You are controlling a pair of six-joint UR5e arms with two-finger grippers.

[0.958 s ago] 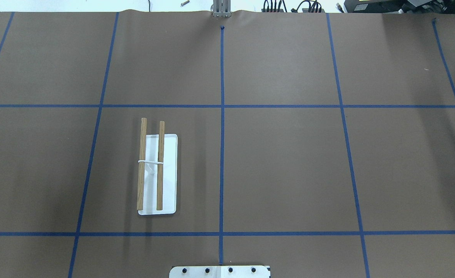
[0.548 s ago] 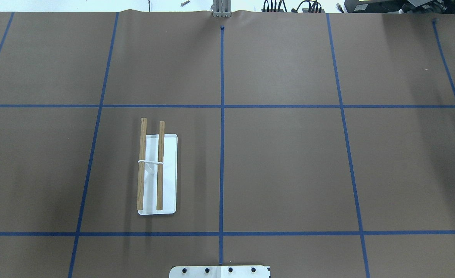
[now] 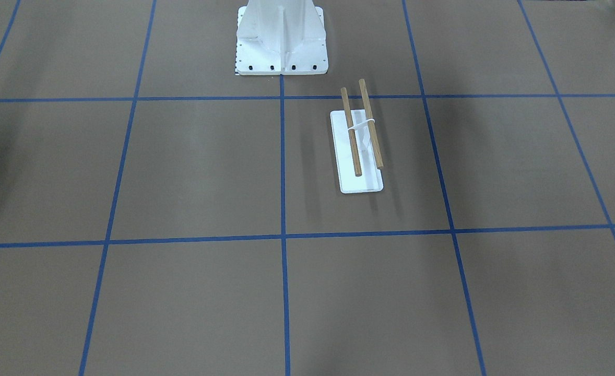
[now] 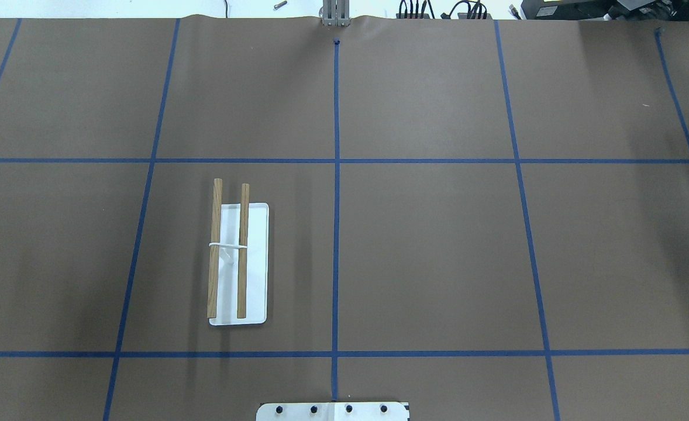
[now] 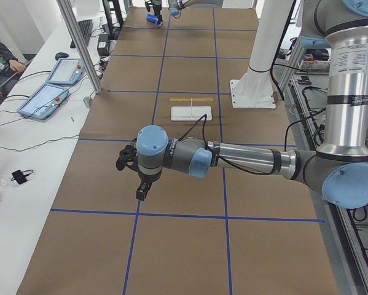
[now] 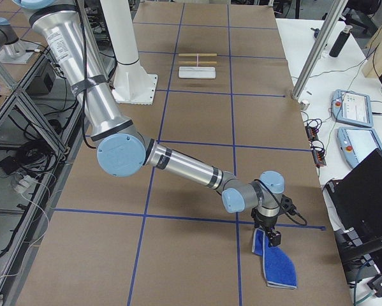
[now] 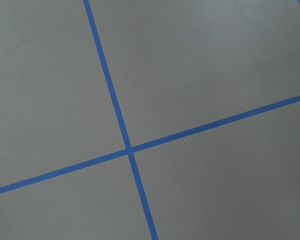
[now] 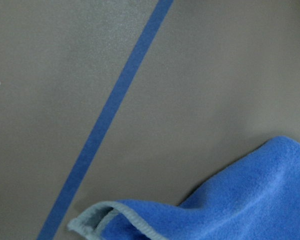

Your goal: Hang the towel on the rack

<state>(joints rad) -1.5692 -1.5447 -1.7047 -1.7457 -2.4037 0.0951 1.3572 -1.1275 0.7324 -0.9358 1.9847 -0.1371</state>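
The towel lies on the bench, lower right in the right side view, its upper corner at the tip of the right tool. I cannot tell whether that tool is clenched or released. The rack stands well apart, left of centre overhead. The left tool, its grip equally unclear, hangs over bare bench.

The desk is surfaced in brown paper divided into squares by blue tape lines, with a white bolted pedestal at one long edge, while a white side bench alongside carries two tablet-like panels and loose cables beside an aluminium post, under even light.
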